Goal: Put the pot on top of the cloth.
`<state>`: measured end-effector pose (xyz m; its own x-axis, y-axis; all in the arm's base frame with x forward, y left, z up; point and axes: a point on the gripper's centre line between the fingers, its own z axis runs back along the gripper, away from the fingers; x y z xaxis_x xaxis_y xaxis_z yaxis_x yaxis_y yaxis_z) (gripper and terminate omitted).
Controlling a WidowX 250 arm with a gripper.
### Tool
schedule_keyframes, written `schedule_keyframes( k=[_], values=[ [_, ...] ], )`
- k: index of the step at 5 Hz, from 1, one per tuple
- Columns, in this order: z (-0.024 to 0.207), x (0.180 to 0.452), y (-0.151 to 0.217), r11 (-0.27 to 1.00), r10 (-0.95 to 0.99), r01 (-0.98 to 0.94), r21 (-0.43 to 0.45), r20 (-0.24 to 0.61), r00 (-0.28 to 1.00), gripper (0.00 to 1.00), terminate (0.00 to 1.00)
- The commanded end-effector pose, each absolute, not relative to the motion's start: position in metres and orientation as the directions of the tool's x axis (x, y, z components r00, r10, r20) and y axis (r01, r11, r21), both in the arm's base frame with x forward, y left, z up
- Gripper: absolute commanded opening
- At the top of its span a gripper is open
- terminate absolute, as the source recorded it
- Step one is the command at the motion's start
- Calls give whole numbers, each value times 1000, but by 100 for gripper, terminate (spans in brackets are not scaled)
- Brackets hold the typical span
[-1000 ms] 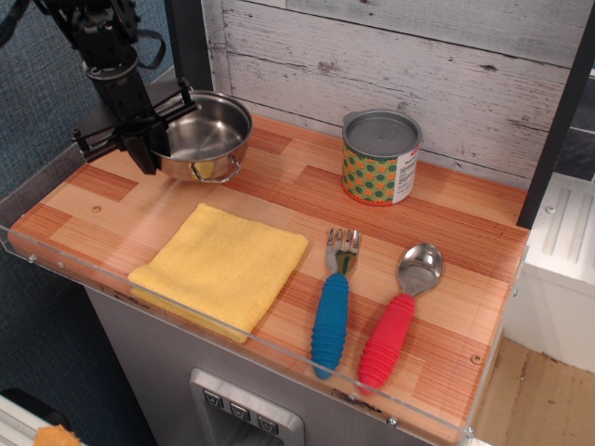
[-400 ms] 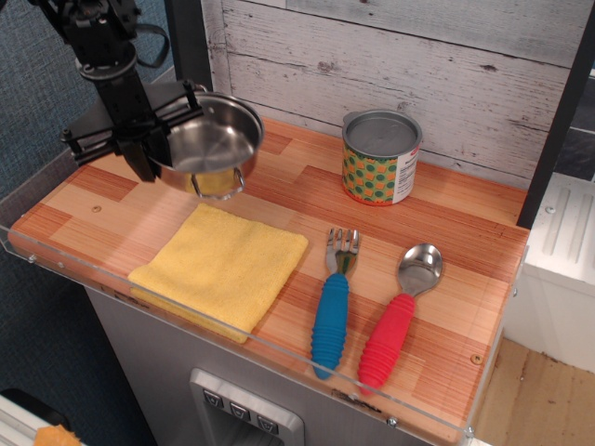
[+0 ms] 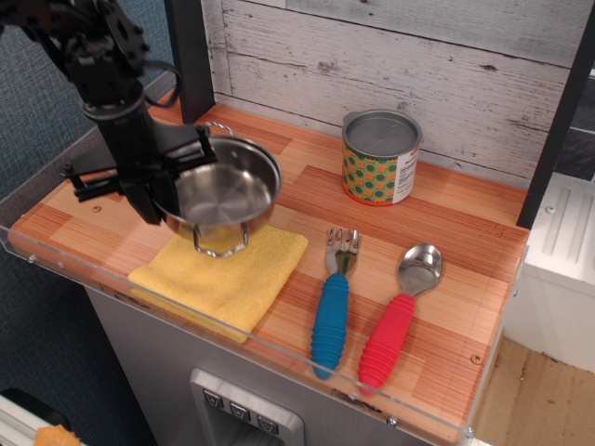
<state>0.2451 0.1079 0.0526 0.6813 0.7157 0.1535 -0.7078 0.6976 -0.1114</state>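
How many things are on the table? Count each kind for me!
Pots: 1, the pot, held over the cloth by the gripper
Cloths: 1, the yellow cloth
Cans: 1, the can
Forks: 1, the blue-handled fork
Spoons: 1, the red-handled spoon
Total: 5

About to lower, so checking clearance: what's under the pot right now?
Under the pot lies the yellow cloth, its front and left parts showing. The pot and gripper cover the cloth's back part, so anything lying there, and any gap between pot and cloth, cannot be seen.
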Motion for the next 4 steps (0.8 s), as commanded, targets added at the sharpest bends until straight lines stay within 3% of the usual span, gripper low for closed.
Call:
schedule_keyframes(
  k=[1,4],
  values=[
    [49,232,101,747,661,-659,-82,192,725,0,0],
    [36,222,98,770,638,-632,-94,164,753,0,0]
  ],
)
